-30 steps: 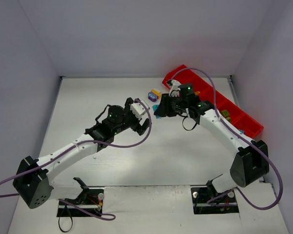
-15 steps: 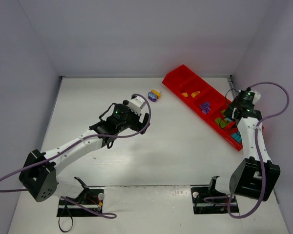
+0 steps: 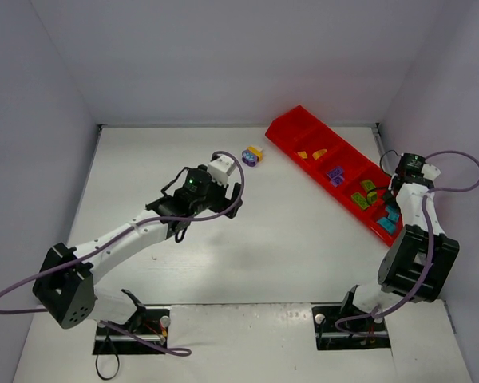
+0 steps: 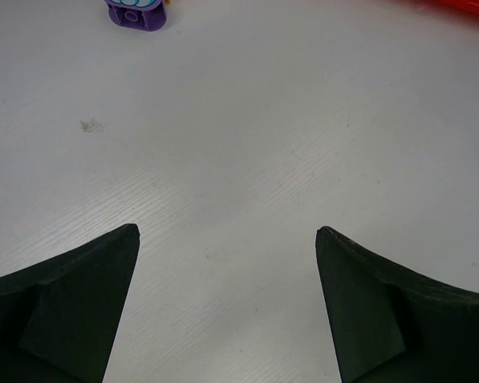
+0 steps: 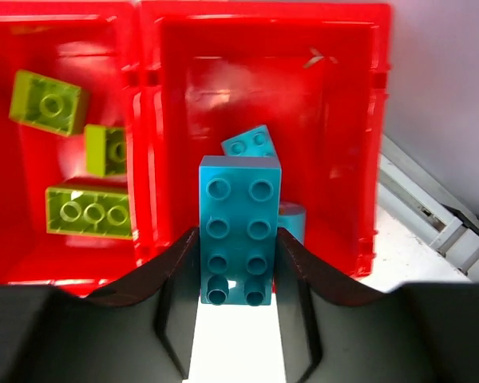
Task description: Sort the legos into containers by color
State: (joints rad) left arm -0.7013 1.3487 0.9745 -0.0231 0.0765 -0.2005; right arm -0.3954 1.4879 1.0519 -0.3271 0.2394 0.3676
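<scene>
Mostly sorted. Right fingers (image 5: 176, 287) grip a cyan brick (image 5: 239, 227) over the end compartment of the red tray (image 3: 291, 132), not yet released. Left fingers (image 4: 72, 303) wide apart, empty, over the surface (image 4: 263, 144); purple brick (image 4: 136, 12) and orange-yellow brick (image 3: 257, 151) lie loose there.

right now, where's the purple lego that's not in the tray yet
In the top view the purple brick lies on the white table, far middle, beside an orange-yellow brick, left of the red tray's far end.
</scene>
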